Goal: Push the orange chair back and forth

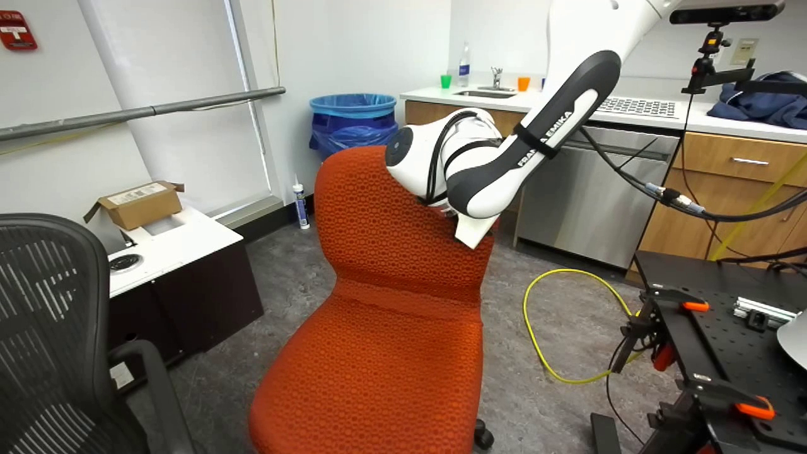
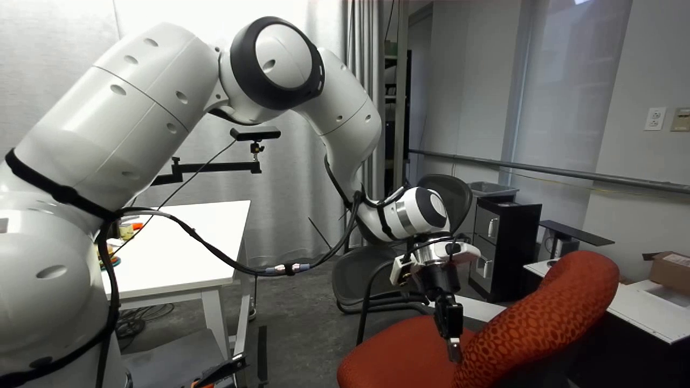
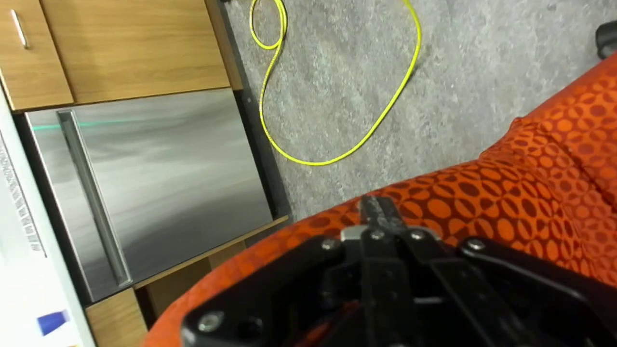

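The orange chair (image 1: 391, 328) has a rounded backrest and wide seat in patterned orange-red fabric. It also shows in an exterior view at lower right (image 2: 531, 326) and in the wrist view (image 3: 462, 205). My gripper (image 2: 454, 350) points down beside the front side of the backrest, over the seat. Its fingers are together with nothing between them. In the wrist view the fingertips (image 3: 381, 209) lie over the backrest fabric; whether they touch it I cannot tell. In an exterior view the wrist overlaps the upper backrest and the fingers are hidden.
A black mesh chair (image 1: 50, 328) stands near the orange chair. A white-topped cabinet (image 1: 183, 252) holds a cardboard box (image 1: 142, 205). A yellow cable (image 1: 536, 340) loops on the floor. A black table (image 1: 725, 359), a steel dishwasher (image 1: 592, 195) and a blue-lined bin (image 1: 353, 120) are around.
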Action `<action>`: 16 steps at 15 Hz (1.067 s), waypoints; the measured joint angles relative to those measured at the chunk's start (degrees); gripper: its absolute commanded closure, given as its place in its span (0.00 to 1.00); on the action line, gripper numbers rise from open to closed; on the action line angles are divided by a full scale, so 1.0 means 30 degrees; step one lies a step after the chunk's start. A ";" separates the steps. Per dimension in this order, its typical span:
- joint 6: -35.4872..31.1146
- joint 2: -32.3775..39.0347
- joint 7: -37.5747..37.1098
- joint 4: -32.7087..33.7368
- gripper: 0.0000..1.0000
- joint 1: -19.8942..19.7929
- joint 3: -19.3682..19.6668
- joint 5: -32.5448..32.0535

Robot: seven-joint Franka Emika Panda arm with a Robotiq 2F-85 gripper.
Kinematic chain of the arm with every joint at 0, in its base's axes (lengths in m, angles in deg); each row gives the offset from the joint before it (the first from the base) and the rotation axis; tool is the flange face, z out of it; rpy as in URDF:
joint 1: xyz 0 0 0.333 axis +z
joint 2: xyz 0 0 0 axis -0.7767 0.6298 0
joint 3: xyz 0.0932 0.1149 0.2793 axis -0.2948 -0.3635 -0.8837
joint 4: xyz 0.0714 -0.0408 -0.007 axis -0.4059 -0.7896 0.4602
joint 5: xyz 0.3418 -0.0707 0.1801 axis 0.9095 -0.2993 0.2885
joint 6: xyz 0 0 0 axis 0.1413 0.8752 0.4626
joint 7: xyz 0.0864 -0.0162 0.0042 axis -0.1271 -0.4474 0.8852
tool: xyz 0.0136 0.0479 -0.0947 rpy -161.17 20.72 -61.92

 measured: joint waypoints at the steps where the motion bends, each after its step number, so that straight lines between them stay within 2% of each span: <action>1: -0.0012 0.0171 -0.0618 0.0196 1.00 0.0151 0.0197 -0.0450; 6: -0.0111 0.0904 -0.3945 0.1245 1.00 0.0540 0.0861 -0.3767; 11: -0.0070 0.1060 -0.8764 0.1275 1.00 0.0923 0.0871 -0.6969; 16: 0.0096 0.0773 -1.3363 0.1146 1.00 0.1113 0.0314 -0.8063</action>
